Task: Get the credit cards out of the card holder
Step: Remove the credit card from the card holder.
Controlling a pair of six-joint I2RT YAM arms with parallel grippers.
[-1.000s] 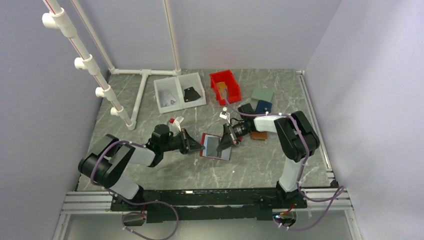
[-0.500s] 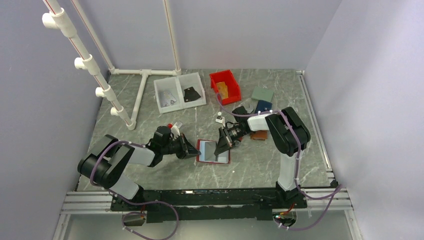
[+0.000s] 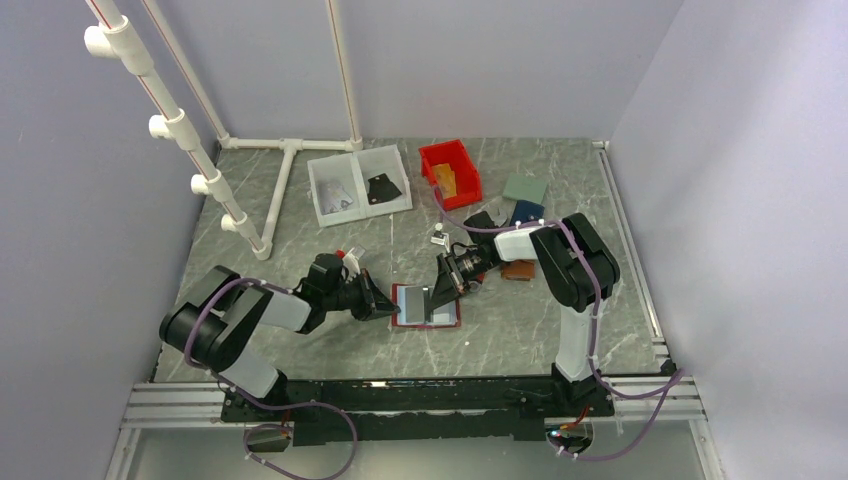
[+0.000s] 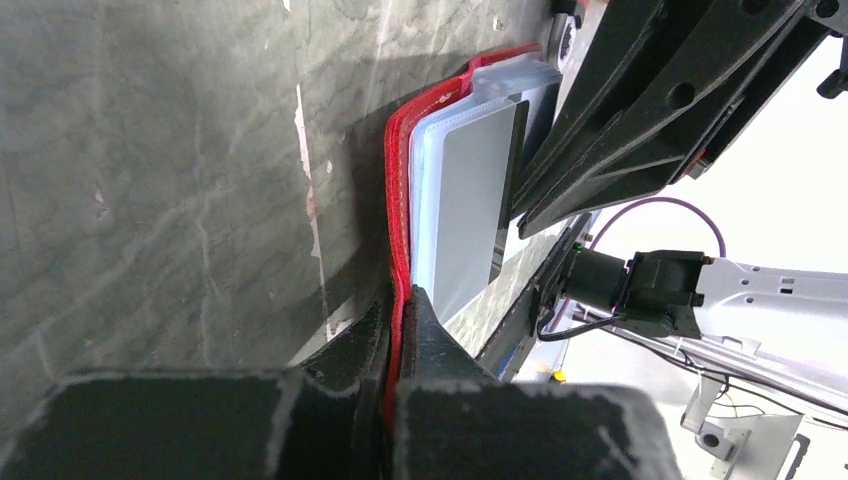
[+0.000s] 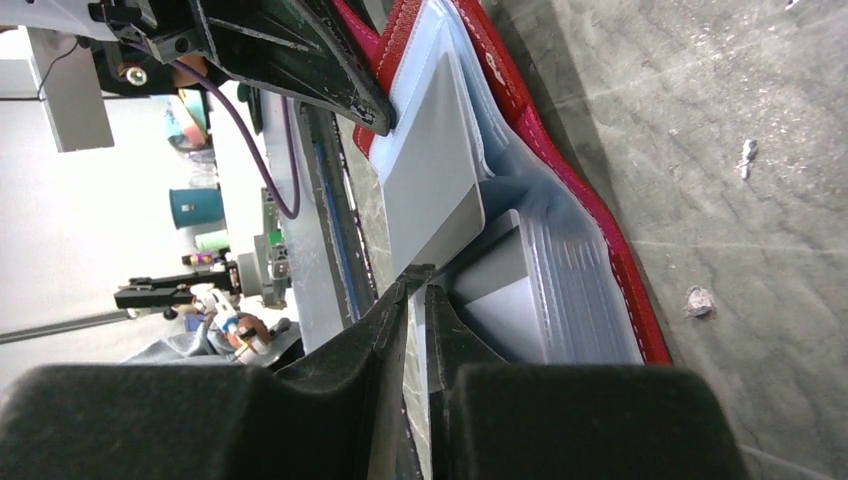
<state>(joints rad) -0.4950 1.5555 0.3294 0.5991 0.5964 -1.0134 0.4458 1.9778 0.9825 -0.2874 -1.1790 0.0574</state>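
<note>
While left gripper (image 4: 400, 302) clamps card holder (image 4: 396, 180) edge, right gripper's (image 5: 418, 282) hold on card (image 5: 430, 185) unclear

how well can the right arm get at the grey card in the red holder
Probably yes: the left arm clamps the card holder open by its edge, and the right arm has its jaws slightly parted at an exposed corner of the grey card, nothing between.

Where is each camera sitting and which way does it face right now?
Top external: high behind the bases, looking down on the table; both arms show, left gripper and right gripper at the card holder.
Left wrist: looks along its own fingers, clamped on the holder's red edge.
Right wrist: looks along its own fingers at a grey card.
Wrist views share the open holder and each other's gripper.
</note>
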